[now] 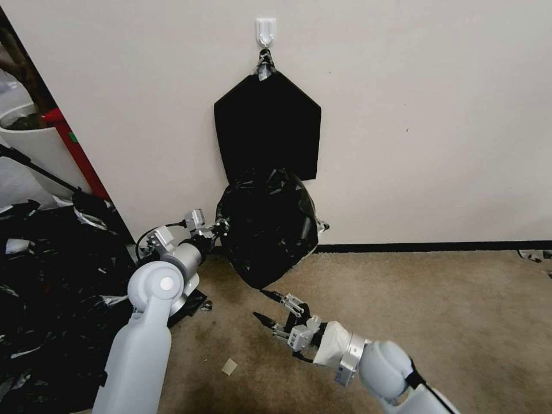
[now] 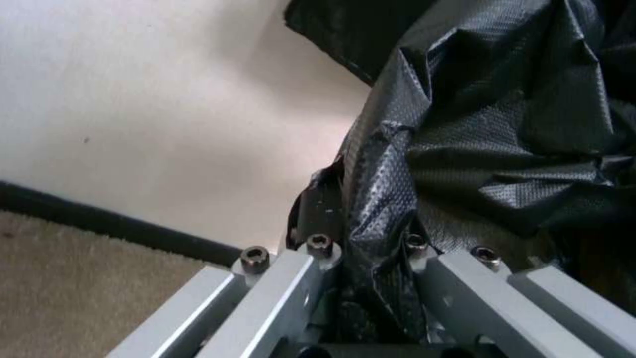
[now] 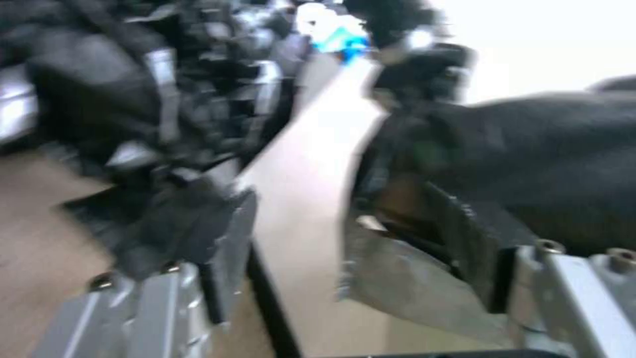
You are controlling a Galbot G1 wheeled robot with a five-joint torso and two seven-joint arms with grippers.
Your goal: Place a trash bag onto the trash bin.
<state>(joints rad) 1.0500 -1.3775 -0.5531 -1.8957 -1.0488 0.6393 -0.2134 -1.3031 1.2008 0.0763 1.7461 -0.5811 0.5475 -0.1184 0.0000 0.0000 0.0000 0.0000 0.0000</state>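
The trash bag (image 1: 267, 230) is a wrinkly, glossy black film bag hanging against the wall just above the carpet. My left gripper (image 1: 221, 227) is at its left edge. In the left wrist view the gripper (image 2: 364, 248) is shut on a fold of the bag's film (image 2: 504, 124). My right gripper (image 1: 260, 305) hovers low over the carpet, just under the bag's bottom tip, with its fingers open and nothing between them. The blurred right wrist view shows this gripper (image 3: 318, 223) spread wide, with the bag (image 3: 543, 149) beside it. The trash bin is out of view.
A flat matte black pack (image 1: 267, 123) hangs from a white wall hook (image 1: 265, 29) right above the bag. A big heap of black bags (image 1: 52, 276) covers the floor at left, by a white planter pot (image 1: 29, 144). Open carpet (image 1: 431, 322) lies to the right.
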